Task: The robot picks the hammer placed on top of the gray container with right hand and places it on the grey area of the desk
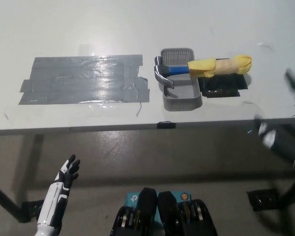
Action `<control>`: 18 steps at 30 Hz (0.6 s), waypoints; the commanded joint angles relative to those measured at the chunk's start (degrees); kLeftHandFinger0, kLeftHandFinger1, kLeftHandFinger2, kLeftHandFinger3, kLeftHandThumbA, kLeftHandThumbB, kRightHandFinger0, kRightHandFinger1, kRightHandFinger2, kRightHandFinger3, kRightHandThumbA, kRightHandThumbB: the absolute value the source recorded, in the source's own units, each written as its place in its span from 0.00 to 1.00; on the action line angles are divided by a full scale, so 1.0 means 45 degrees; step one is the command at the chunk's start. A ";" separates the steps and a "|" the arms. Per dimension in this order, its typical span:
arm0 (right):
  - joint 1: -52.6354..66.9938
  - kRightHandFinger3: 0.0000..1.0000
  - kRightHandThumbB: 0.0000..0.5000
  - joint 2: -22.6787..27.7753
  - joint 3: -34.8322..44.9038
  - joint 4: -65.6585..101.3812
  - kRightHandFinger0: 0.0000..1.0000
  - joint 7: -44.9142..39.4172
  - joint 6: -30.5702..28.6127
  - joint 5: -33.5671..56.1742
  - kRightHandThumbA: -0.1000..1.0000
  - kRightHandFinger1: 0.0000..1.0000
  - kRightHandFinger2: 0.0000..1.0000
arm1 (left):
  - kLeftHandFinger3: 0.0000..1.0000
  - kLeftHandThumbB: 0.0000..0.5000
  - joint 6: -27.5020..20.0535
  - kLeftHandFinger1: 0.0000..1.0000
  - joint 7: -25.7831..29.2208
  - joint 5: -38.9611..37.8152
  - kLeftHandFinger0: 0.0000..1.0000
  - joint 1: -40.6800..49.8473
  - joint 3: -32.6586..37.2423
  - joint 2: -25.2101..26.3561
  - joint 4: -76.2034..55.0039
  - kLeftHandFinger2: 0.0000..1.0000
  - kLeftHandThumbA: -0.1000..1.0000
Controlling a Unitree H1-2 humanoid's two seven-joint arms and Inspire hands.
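Observation:
A hammer [201, 67] with a steel head, blue neck and yellow wrapped handle lies across the top of the gray container [181, 98]; its handle sticks out to the right. The grey taped area [83, 79] covers the desk left of the container. My black right hand [281, 135] is a motion-blurred shape at the right edge, its fingers raised above the desk and well apart from the hammer. Below the desk at lower left, my white left hand [66, 174] rests open with its fingers spread.
A black tape patch [221, 87] lies on the white desk [137, 24] under the hammer's handle, right of the container. The desk's front edge [137, 127] runs across the middle of the picture, with floor and desk legs below it.

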State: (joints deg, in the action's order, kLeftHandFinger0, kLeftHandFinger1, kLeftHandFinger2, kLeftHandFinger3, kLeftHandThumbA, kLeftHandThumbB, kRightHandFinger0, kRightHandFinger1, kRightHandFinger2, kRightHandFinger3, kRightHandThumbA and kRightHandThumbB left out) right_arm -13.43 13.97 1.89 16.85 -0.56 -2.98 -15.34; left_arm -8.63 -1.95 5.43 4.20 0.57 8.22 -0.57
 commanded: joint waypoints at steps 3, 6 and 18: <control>-0.4593 1.00 0.53 0.2061 -0.0936 -0.1473 1.00 -0.1785 0.2928 -0.2720 0.71 1.00 1.00 | 1.00 0.43 -0.0509 1.00 0.0053 0.0080 1.00 -0.0157 -0.0020 0.0027 -0.0495 1.00 1.00; -0.6559 1.00 0.60 0.2773 -0.1957 -0.3761 1.00 -0.2773 0.3291 -0.2962 0.71 1.00 1.00 | 1.00 0.42 -0.0561 1.00 0.0013 0.0072 1.00 -0.0194 0.0000 0.0052 -0.0497 1.00 1.00; -1.1474 1.00 0.86 0.2834 -0.6113 -1.0459 1.00 -0.6295 0.4209 -0.3713 0.87 1.00 1.00 | 1.00 0.38 -0.0588 1.00 -0.0029 0.0048 1.00 -0.0281 0.0044 0.0037 -0.0454 1.00 1.00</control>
State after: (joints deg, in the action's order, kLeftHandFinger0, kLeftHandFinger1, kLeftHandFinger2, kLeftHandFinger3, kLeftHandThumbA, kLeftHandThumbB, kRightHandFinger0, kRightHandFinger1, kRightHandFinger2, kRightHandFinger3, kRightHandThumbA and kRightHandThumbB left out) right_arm -54.58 25.63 -20.50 -22.37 -17.31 11.23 -27.44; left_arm -8.62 -1.96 5.45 3.52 0.56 8.19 -0.50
